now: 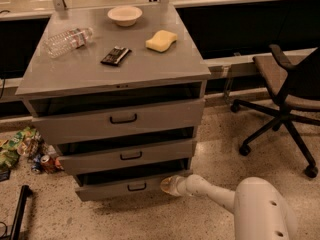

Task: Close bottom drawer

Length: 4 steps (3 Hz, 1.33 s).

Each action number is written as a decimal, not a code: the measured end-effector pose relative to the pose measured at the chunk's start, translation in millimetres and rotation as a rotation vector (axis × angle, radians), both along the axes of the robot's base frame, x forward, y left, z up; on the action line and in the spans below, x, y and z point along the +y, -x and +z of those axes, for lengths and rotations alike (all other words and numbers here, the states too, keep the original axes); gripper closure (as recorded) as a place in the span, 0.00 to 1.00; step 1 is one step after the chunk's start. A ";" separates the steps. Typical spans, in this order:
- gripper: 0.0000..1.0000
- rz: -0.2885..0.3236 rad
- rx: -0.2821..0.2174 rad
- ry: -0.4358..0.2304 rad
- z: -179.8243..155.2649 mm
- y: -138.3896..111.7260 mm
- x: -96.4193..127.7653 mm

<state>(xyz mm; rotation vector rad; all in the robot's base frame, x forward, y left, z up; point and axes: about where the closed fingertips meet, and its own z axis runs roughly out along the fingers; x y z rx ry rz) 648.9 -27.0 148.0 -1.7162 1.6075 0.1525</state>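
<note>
The bottom drawer (117, 188) is the lowest grey front of the grey cabinet (115, 69), with a small black pull handle (136, 187). It stands slightly out, with a dark gap above its front. My gripper (167, 185) is at the end of a white arm (210, 194) that comes in from the lower right. It rests against the right end of the bottom drawer's front panel.
The middle drawer (127, 155) and top drawer (120, 119) also stand slightly out. On the cabinet top lie a bowl (124, 15), a yellow sponge (161, 40), a plastic bottle (67, 40) and a dark bar (115, 55). An office chair (287, 91) stands right. Snack bags and cans (25, 149) lie on the floor left.
</note>
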 end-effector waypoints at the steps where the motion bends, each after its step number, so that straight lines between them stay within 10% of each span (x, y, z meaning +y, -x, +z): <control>1: 1.00 -0.016 -0.017 0.004 -0.2 -8.4 -0.1; 4: 1.00 -0.078 -0.053 0.009 3.8 -15.6 -3.7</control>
